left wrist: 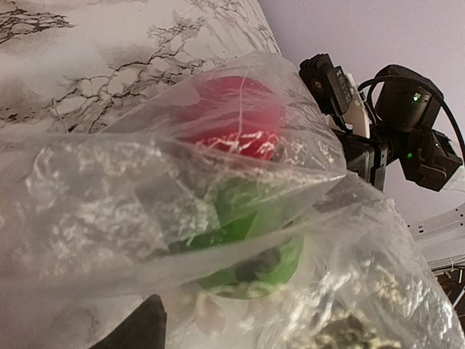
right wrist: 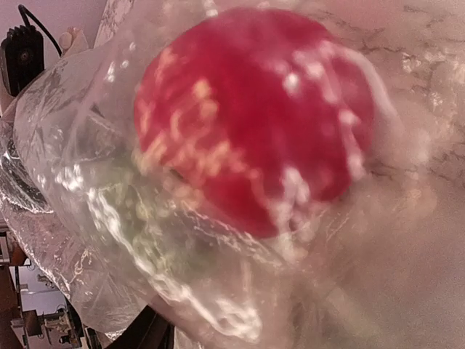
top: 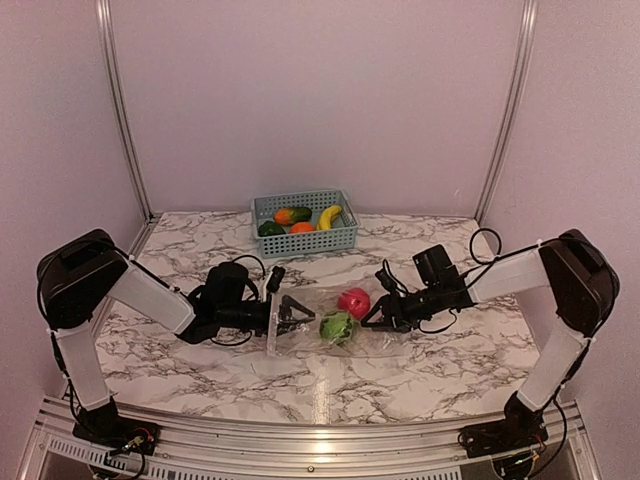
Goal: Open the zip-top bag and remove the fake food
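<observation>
Emptying step: zip-top bag [top: 330, 338] mid table [top: 200, 250], red fruit [top: 354, 301] and leafy piece [top: 337, 326] inside; left pincer [top: 292, 315] wide at its left end, right pincer [top: 372, 319] half open, whether closing cannot tell; next probably grasp fruit

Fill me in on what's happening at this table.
Both arms are working on a clear zip-top bag lying on the marble table. The left tool is at the bag's left end, spread open, and the right tool is at its right end. A red round fruit and a light green leafy piece are inside the bag. A banana and other pieces lie in the blue basket at the back.
</observation>
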